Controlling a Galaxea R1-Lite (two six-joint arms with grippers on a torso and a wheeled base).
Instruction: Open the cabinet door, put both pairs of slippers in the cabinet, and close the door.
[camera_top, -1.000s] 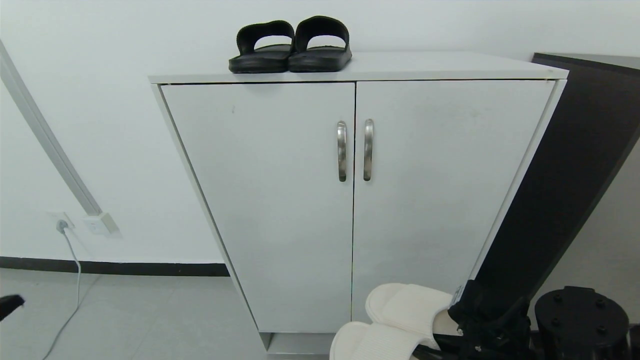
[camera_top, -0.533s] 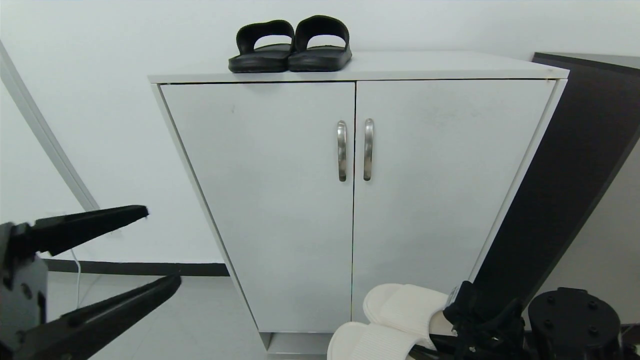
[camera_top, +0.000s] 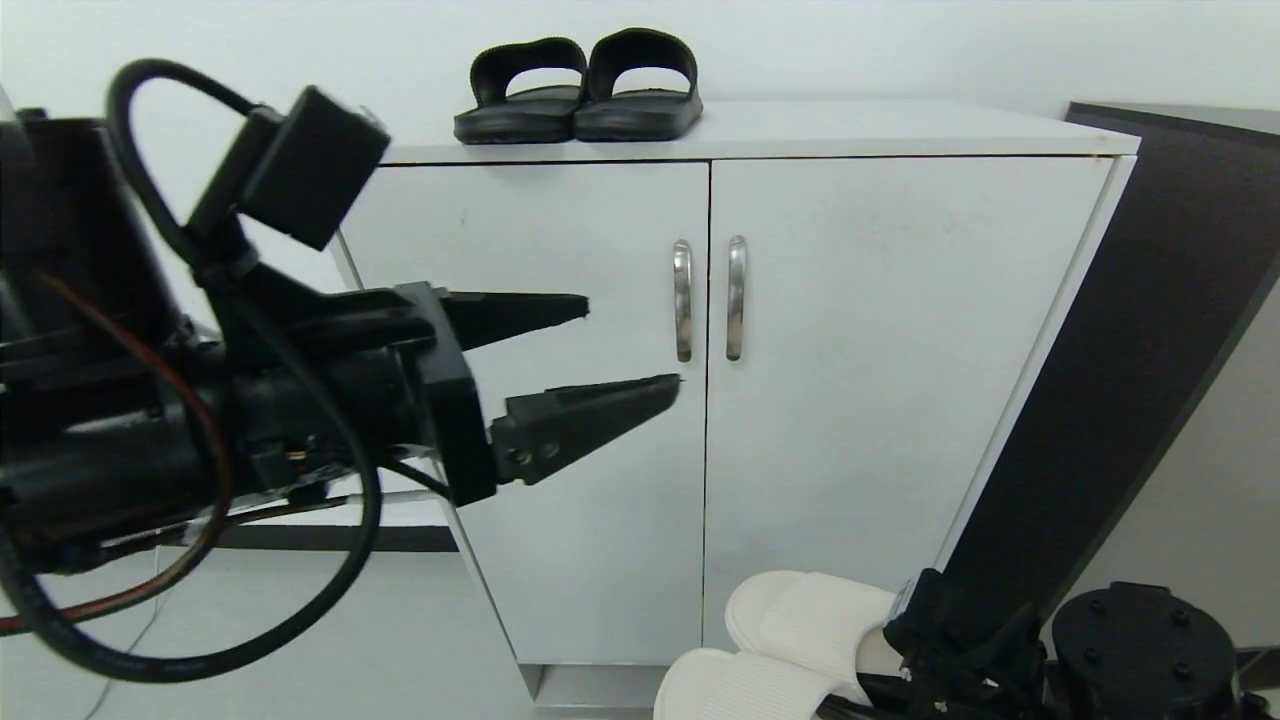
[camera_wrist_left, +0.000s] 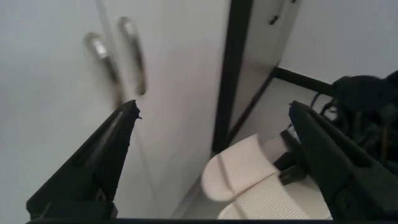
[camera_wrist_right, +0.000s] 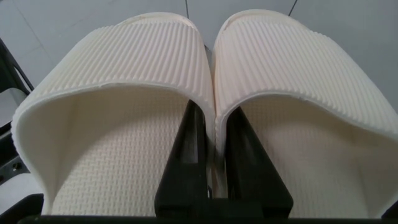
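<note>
Left pincer (camera_top: 634, 340): spread wide, nothing between its fingers, held out level in front of the left door (camera_top: 560, 520) of the white cabinet (camera_top: 900, 130). Lower fingertip (camera_top: 660, 385) close beside the left handle (camera_top: 683, 300), upper one farther back; touching or not, impossible to judge from the head view. Same wide gape in the left wrist view (camera_wrist_left: 213, 110), with both metal handles just past one finger.

Right pincer (camera_top: 925, 640): low down by the cabinet's right foot, clamped on the pair of white slippers (camera_top: 790, 640). From the right wrist view (camera_wrist_right: 214, 162): one finger (camera_wrist_right: 186, 162) inside each slipper, under the ribbed straps, nearly together and pinching the two adjoining inner walls between them. Slippers side by side and touching, toes away from the wrist. Lifted or resting on the floor (camera_wrist_right: 56, 25): not clear.

Pair of black slippers (camera_top: 580, 90): on the cabinet top, over the left door, side by side and touching.

Left door and right door (camera_top: 880, 380) both closed and flush, a thin seam between them, right handle (camera_top: 736, 298) upright just beside the left one. Dark panel (camera_top: 1150, 300) against the cabinet's right side. White wall behind, black skirting strip (camera_top: 330, 538) along its foot.
</note>
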